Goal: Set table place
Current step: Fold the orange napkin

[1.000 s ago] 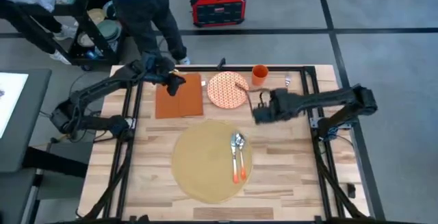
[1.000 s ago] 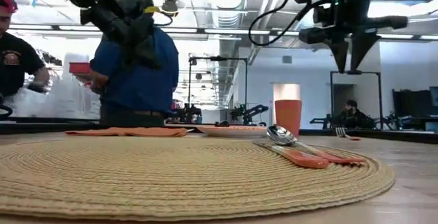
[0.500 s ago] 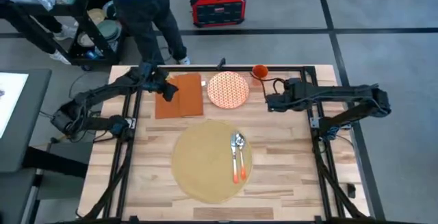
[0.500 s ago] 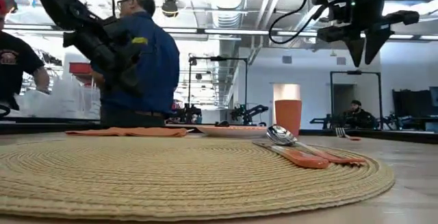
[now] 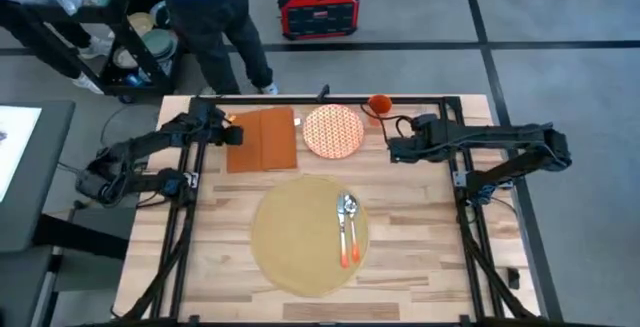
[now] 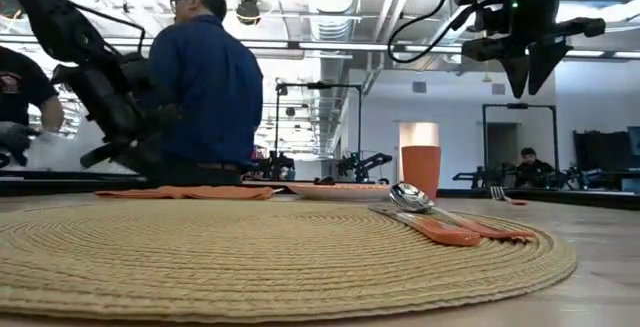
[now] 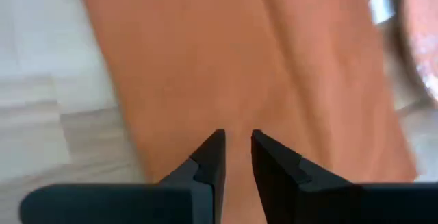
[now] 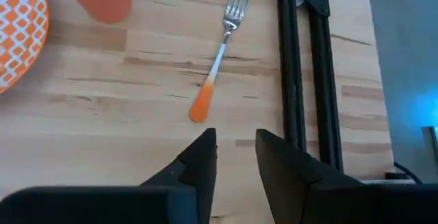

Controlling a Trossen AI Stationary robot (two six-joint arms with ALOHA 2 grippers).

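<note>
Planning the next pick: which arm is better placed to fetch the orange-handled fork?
Right. The right pincer hovers just short of the orange-handled metal fork on the wooden table, while the left pincer is over the rust-orange rectangular napkin.

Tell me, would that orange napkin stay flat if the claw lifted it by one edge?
Probably not. The orange napkin lies flat with a soft fold line down it, so it looks like thin cloth that would droop. It likely weighs little. Pushed by the left claw, it may bunch rather than slide.

Table (image 5: pixel 420 237) with placemat (image 5: pixel 300 237), napkin (image 5: pixel 264 139), plate (image 5: pixel 333 131)
</note>
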